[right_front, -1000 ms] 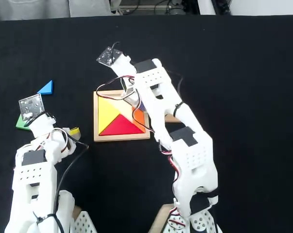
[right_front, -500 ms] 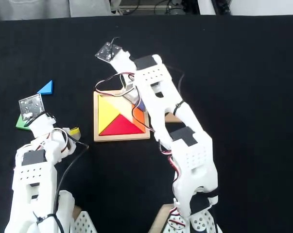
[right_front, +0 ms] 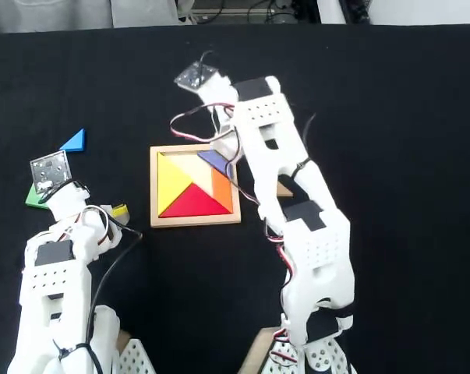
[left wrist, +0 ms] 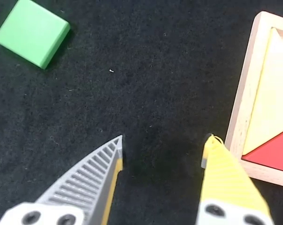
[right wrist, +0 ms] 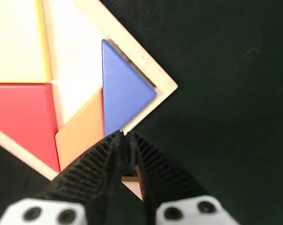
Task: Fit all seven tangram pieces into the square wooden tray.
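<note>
Green square [left wrist: 32, 32], judged light, rigid and smooth, wants pinching across opposite edges off the surface [left wrist: 132, 70]; left gripper [left wrist: 165, 140] spread, right gripper [right wrist: 125, 137] pressed together beside the tray [right wrist: 167, 86].

High up, looking steeply down over the whole table [right_front: 390, 117]. At each wrist, close above it, facing down. Shared by all three: part of the wooden tray [right_front: 196, 222].

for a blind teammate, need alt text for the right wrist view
The right hand, shut, hangs by one point of a blue triangle lying in a corner of the wooden tray. An orange piece, a red piece and a yellow piece lie in the tray too, around a bare patch.
</note>
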`<state>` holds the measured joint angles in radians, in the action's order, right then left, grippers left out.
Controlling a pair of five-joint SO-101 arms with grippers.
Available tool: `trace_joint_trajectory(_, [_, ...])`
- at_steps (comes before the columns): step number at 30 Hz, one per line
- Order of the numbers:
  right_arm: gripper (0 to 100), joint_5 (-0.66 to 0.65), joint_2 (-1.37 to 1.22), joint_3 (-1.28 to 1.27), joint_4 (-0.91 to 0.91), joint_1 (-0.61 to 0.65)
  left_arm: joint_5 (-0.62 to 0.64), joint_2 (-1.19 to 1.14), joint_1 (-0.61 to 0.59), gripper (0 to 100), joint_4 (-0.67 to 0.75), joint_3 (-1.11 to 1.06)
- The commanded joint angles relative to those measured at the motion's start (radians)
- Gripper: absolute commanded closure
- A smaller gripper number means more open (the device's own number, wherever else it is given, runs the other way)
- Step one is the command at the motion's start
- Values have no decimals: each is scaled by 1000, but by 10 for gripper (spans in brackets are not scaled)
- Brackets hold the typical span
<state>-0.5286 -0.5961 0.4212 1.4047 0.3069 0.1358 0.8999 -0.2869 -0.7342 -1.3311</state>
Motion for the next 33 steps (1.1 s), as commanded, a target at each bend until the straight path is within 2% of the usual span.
trace_joint_trajectory(1, [987,11,12,-45,-78,-12,5,17,5,733,20,8])
trace_joint_trajectory(22, [987,6,-76,-16,-120,15,5,17,5,733,20,8])
trace_joint_trajectory(33, [987,12,-71,111,31,12,5,17,5,733,20,8])
